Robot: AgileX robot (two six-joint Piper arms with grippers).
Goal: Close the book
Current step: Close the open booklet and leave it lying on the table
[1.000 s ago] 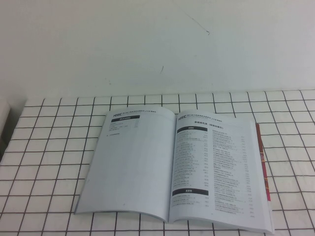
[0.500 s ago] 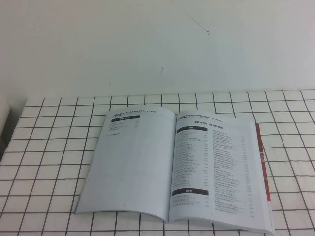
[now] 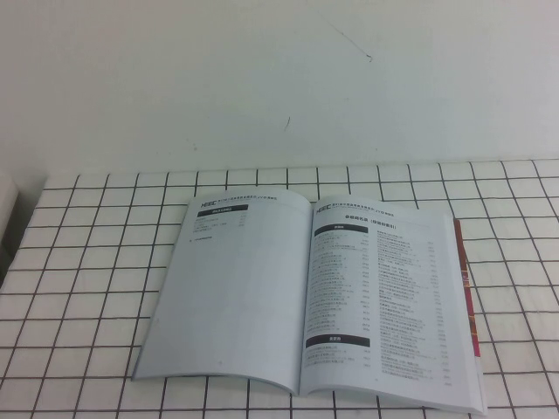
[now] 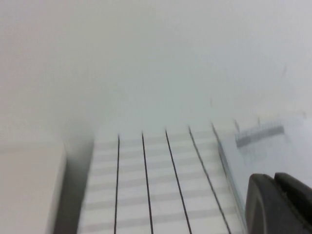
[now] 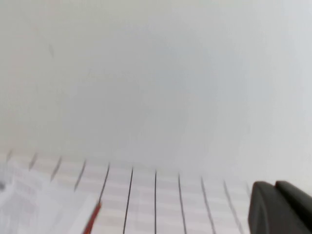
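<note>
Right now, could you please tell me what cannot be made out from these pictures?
Book text: too small in the high view, blurred in both wrist views.
Cover: hidden under the pages; only its red edge shows, high view.
Left gripper, by the book's left page: a dark corner in the left wrist view, cut by the frame; outside the high view.
Right gripper, right of the book: likewise in the right wrist view.

The left gripper [image 4: 276, 197] is hovering around seven o'clock and the right gripper [image 5: 278, 201] around five o'clock, both sitting outside the high view.
</note>
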